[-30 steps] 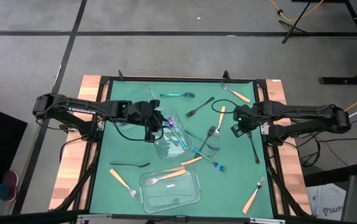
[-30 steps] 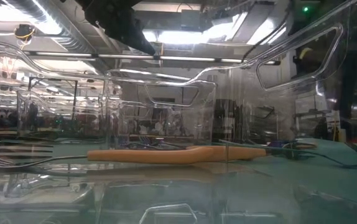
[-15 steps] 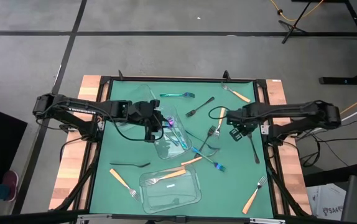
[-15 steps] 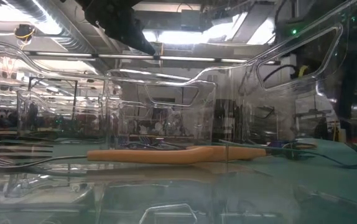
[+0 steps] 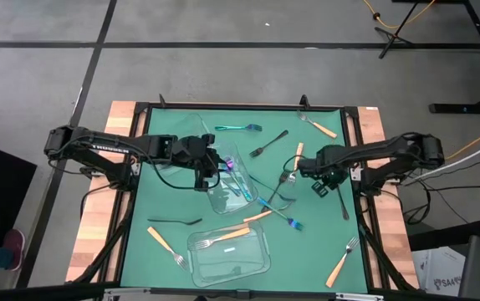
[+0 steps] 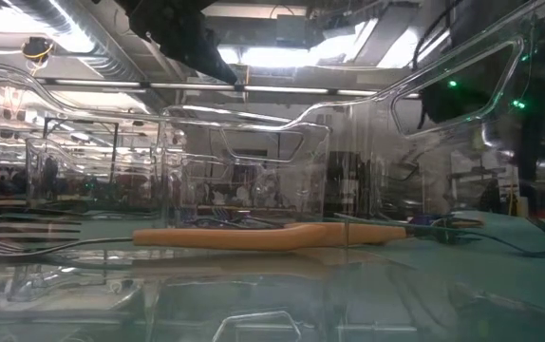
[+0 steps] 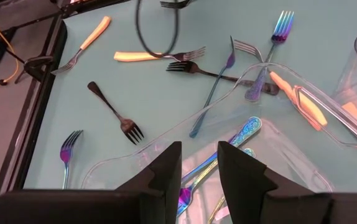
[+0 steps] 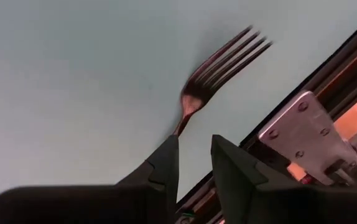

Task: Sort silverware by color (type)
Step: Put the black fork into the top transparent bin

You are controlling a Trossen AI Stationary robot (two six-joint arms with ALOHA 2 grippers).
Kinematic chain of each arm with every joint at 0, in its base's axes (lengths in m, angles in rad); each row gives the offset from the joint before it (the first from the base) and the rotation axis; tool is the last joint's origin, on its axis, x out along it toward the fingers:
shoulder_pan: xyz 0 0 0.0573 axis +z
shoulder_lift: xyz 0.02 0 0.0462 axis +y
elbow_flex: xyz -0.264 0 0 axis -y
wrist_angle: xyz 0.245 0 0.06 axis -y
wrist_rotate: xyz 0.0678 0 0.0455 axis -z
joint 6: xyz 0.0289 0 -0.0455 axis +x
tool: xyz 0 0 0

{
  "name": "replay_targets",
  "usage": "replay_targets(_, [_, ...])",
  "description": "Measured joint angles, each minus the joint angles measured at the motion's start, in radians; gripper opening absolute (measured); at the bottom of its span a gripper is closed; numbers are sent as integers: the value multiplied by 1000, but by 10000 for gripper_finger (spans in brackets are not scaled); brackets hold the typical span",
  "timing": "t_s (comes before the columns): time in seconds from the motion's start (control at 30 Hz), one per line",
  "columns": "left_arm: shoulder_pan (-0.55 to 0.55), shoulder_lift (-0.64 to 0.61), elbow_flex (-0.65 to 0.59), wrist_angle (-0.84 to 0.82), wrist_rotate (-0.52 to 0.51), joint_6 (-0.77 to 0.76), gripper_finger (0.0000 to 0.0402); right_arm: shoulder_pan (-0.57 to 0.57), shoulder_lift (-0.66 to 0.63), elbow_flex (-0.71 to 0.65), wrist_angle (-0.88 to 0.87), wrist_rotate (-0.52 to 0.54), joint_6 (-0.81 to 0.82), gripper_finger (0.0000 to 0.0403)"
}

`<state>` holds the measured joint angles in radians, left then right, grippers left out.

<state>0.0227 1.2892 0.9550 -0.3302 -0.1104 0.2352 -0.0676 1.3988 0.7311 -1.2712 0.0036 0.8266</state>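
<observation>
Nearest the front edge, a clear tray point(image 5: 230, 251) holds an orange-handled fork point(image 5: 223, 237); more orange-handled forks point(image 5: 339, 263) lie around it. Mid-table, the left gripper point(image 5: 212, 170) hangs over a second clear tray point(image 5: 220, 197) with iridescent forks point(image 7: 219, 163), fingers point(image 7: 166, 168) slightly apart, empty. The right gripper point(image 5: 305, 166) is lowering toward a dark fork point(image 8: 219, 68). A teal fork point(image 5: 238, 128) lies at the far edge.

Two dark, near-black arms, slim jointed links. Black cable looped just behind left gripper point(image 5: 209, 171). Right gripper point(image 5: 318, 177) same dark finish. Wrist views: fingers point(image 7: 163, 174) matte black, blocky, angular, chamfered edges, narrow tips. Small green indicator lights on arm body, low view.
</observation>
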Motion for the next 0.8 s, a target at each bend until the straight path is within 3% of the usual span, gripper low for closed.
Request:
replay_targets(0.27, [0,0,0,0,0,0,98,83,0,-52,55,6,64,83])
replay_targets(0.8, [0,0,0,-2,0,-46,98,80,1,-103,94,6,26,83])
